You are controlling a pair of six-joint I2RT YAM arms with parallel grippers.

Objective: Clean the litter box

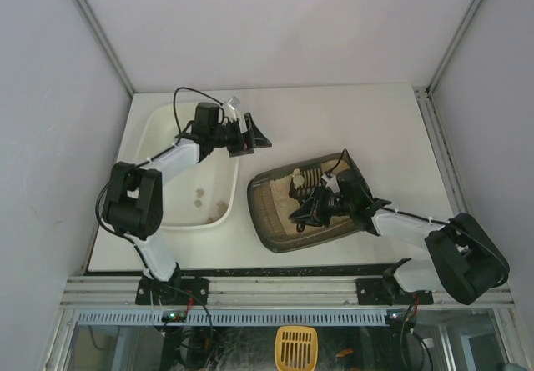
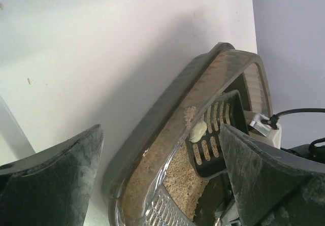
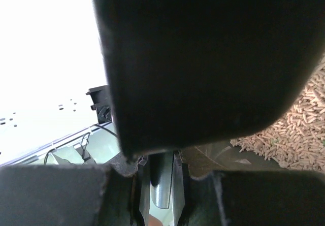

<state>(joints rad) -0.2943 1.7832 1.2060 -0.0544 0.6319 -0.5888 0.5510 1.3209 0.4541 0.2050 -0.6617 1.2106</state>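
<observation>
Dk grey-brown litter box (image 1: 260, 213) w/ beige litter (image 2: 185, 172); black slotted scoop (image 2: 210, 162); white tray (image 1: 209, 183).

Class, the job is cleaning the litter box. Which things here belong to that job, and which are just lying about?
Belong to the job: litter box; slotted scoop; pale clump on the scoop; white tray with clumps.
Lying about: yellow slotted item at the bottom of the top view.

Bright, even overhead light. A soft shadow lies on the desk (image 2: 76, 43) beside the litter box (image 2: 152, 129); right wrist view glares white, near fingers (image 3: 51, 198) blurred.
</observation>
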